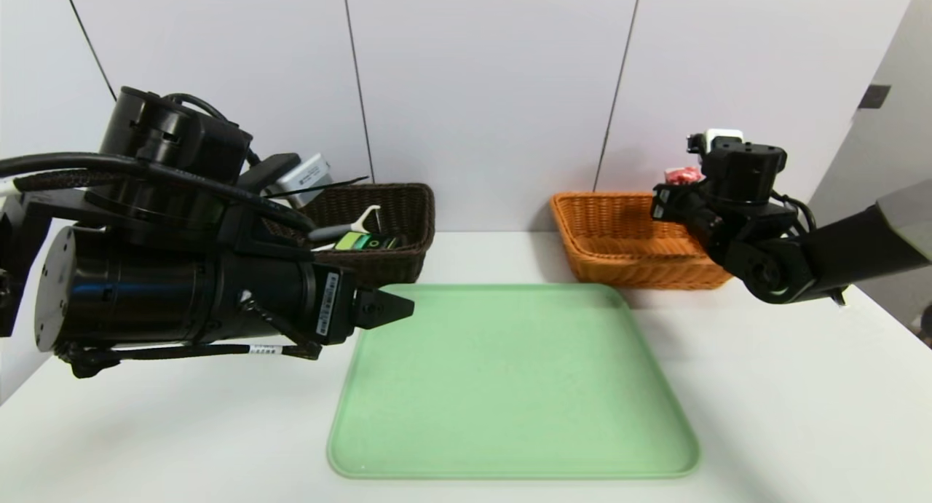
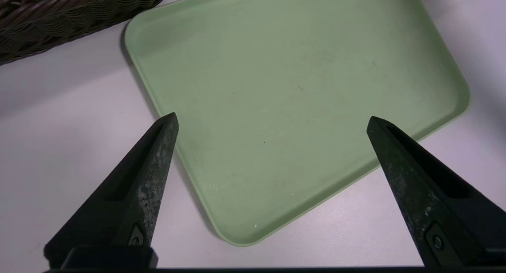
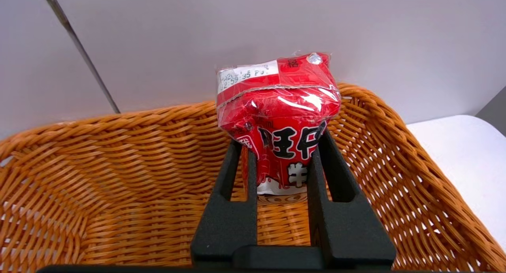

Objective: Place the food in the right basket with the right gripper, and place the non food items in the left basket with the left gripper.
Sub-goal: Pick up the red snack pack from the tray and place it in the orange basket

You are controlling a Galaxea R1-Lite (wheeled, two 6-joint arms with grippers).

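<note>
white table (image 1: 801, 416), grey wall, green tray (image 1: 510, 386)

You face a white table (image 1: 801, 416) pushed against a pale panelled wall (image 1: 480, 88), its panels split by thin dark seams. A grey surface (image 1: 892, 161) with a small dark plate stands at the far right. Soft, even light falls throughout.

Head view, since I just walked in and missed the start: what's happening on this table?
The right gripper holds the small red drink carton above the orange woven wicker basket, not yet released. The left gripper hangs open over the near-left edge of the flat pale green tray. The dark brown woven wicker basket already holds the white Y-peeler and the green-labelled black bottle.
</note>
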